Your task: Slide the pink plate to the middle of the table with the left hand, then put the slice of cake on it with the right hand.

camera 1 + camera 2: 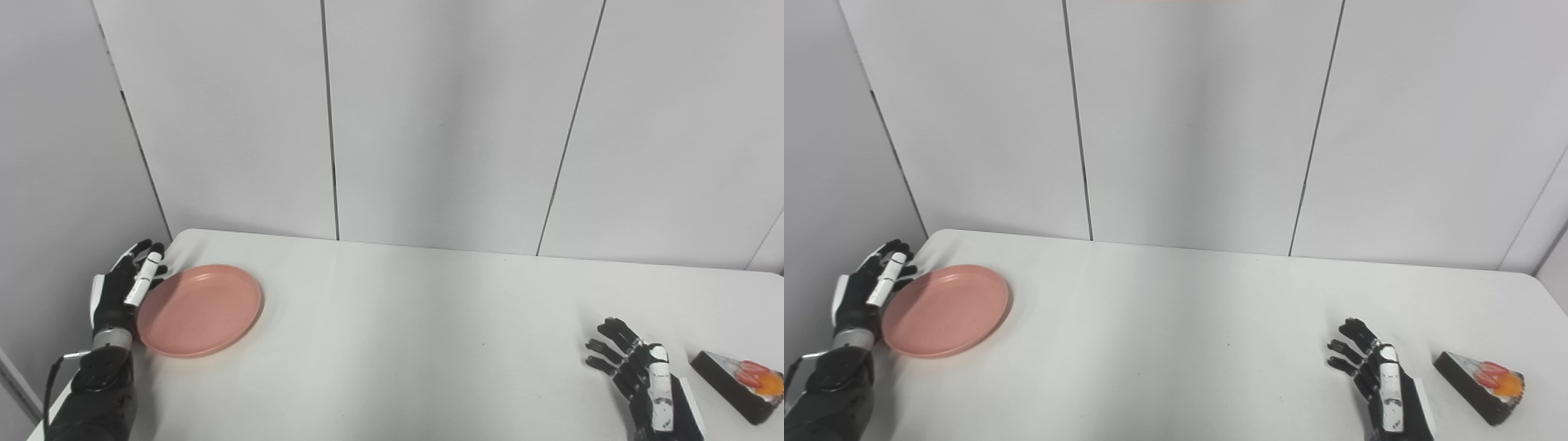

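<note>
A round pink plate [200, 309] lies on the white table [416, 331] at its far left. My left hand [125, 285] stands right against the plate's left rim, fingers apart, holding nothing. A dark slice of cake [740, 381] with red and orange fruit on top lies near the right front edge. My right hand [643, 380] rests open on the table just left of the cake, a small gap between them.
Grey wall panels [429, 122] rise directly behind the table's back edge. The table's left edge runs close under my left forearm [98, 392], and the front right corner is cut off by the picture.
</note>
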Tool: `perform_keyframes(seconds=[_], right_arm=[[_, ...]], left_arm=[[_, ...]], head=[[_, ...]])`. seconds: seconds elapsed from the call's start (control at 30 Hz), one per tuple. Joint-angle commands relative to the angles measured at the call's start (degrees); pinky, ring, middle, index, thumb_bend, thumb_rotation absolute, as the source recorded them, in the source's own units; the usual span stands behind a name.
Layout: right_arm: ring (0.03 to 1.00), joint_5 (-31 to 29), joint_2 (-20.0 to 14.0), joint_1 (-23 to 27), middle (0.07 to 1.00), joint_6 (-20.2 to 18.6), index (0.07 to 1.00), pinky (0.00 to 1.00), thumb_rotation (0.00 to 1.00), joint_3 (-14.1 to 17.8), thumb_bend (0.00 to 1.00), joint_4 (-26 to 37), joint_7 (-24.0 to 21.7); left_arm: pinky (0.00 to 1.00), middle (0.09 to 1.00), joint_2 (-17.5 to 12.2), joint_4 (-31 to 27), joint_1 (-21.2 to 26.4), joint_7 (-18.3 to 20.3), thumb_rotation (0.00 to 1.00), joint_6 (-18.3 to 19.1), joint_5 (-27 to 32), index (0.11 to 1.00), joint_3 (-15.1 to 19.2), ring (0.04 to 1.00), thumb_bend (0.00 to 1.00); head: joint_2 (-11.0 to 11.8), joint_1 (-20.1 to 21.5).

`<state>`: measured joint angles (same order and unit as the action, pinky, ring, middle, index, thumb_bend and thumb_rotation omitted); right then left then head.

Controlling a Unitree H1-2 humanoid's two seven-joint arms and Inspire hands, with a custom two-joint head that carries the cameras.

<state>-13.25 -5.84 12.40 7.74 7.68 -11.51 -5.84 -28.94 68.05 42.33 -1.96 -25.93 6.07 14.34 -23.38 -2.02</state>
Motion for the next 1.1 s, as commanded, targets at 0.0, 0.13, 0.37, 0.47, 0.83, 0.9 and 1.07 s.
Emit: perform_keyframes(seconds=[0.0,0.13,0.37,0.47,0.83,0.9,1.07], right_arm=[[0.761,0.2,1.4,-5.8,0.827,-1.5,0.807,0.72,1.0,-0.6,0.87,-3.5,0.1],[0.758,0.6,1.7,-5.8,0.823,-1.9,0.807,0.72,1.0,-0.5,0.86,-3.2,0.5],[0.758,0.7,2.1,-5.8,0.821,-2.2,0.806,0.72,1.0,-0.6,0.86,-2.8,0.6],[0.758,0.8,2.1,-5.9,0.819,-2.2,0.801,0.72,1.0,-0.6,0.85,-2.6,0.6],[0.755,1.3,2.1,-5.8,0.818,-2.5,0.795,0.71,1.0,-0.7,0.86,-2.6,0.9],[0.753,1.4,2.2,-5.9,0.816,-2.7,0.794,0.71,1.0,-0.7,0.85,-2.4,1.0],[0.756,1.4,2.6,-6.0,0.813,-2.8,0.789,0.71,1.0,-0.7,0.85,-1.9,1.2]], left_arm=[[0.67,0.792,0.8,-2.8,0.7,1.9,0.73,-1.0,0.2,0.829,0.0,0.735,0.74],[0.69,0.784,2.3,-6.8,-0.3,3.4,0.77,-1.0,0.5,0.837,-0.1,0.726,0.71],[0.65,0.779,4.4,-11.1,-1.2,4.8,0.81,-1.0,0.3,0.834,-0.3,0.726,0.75],[0.64,0.811,5.4,-11.8,-1.4,5.7,0.8,-1.0,1.0,0.843,-0.1,0.75,0.78],[0.69,0.841,8.7,-15.8,-3.0,7.6,0.83,-0.9,1.4,0.894,-1.4,0.796,0.67],[0.72,0.851,9.5,-15.7,-3.0,8.2,0.83,-0.9,1.6,0.899,-1.6,0.811,0.67],[0.69,0.844,12.1,-15.3,-2.5,8.3,0.78,-0.8,2.4,0.874,-1.7,0.798,0.72]], head=[[-0.1,0.1],[0.0,0.2],[-0.1,0.6],[-0.2,0.8],[-0.2,0.8],[-0.4,0.9],[-0.6,1.4]])
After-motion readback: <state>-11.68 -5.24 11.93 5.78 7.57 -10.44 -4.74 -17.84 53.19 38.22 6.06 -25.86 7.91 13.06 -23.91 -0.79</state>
